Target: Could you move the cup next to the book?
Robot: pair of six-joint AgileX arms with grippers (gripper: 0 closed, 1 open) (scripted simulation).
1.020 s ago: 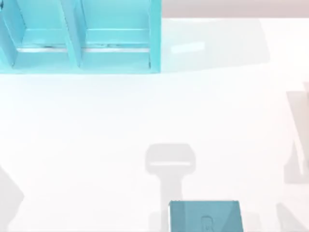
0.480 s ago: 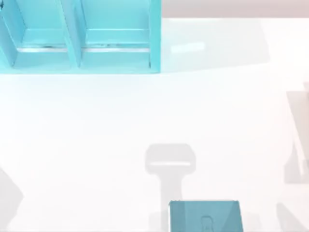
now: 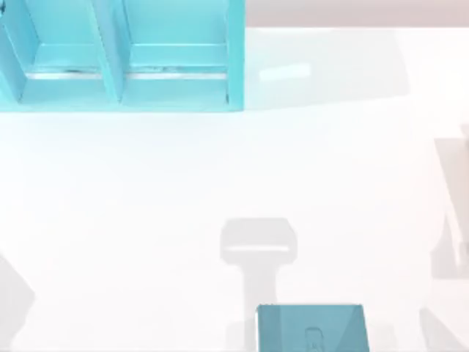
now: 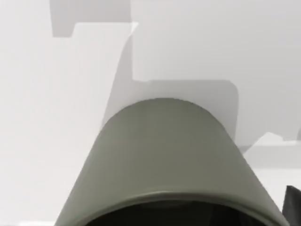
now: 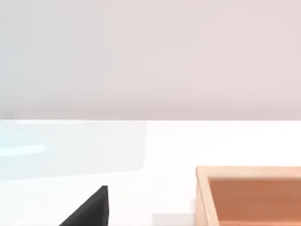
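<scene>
As cup (image 4: 164,160) sits close under left wrist, apparently carried toward book (image 3: 311,328); finger state on either arm untellable

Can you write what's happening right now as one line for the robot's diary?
cup: close under left wrist camera, over white table | book: flat at table's near edge | turquoise shelf: far left | orange box: in right wrist view
</scene>
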